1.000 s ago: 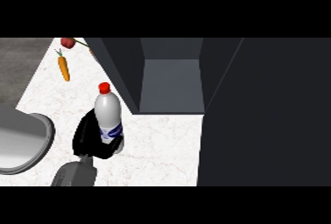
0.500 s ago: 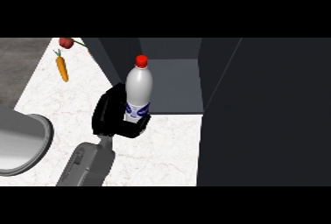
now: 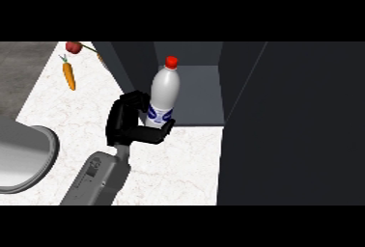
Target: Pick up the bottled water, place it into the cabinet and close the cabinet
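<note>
Bottled water (image 3: 163,94), white w/ red cap and blue label, upright, held in left hand (image 3: 130,126) by open cabinet (image 3: 196,91).

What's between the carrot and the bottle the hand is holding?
In the head view, only bare white counter and the cabinet's dark side wall lie between carrot and bottle, held by the left hand.

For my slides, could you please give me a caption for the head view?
The left hand holds the water bottle upright before the open cabinet.
</note>
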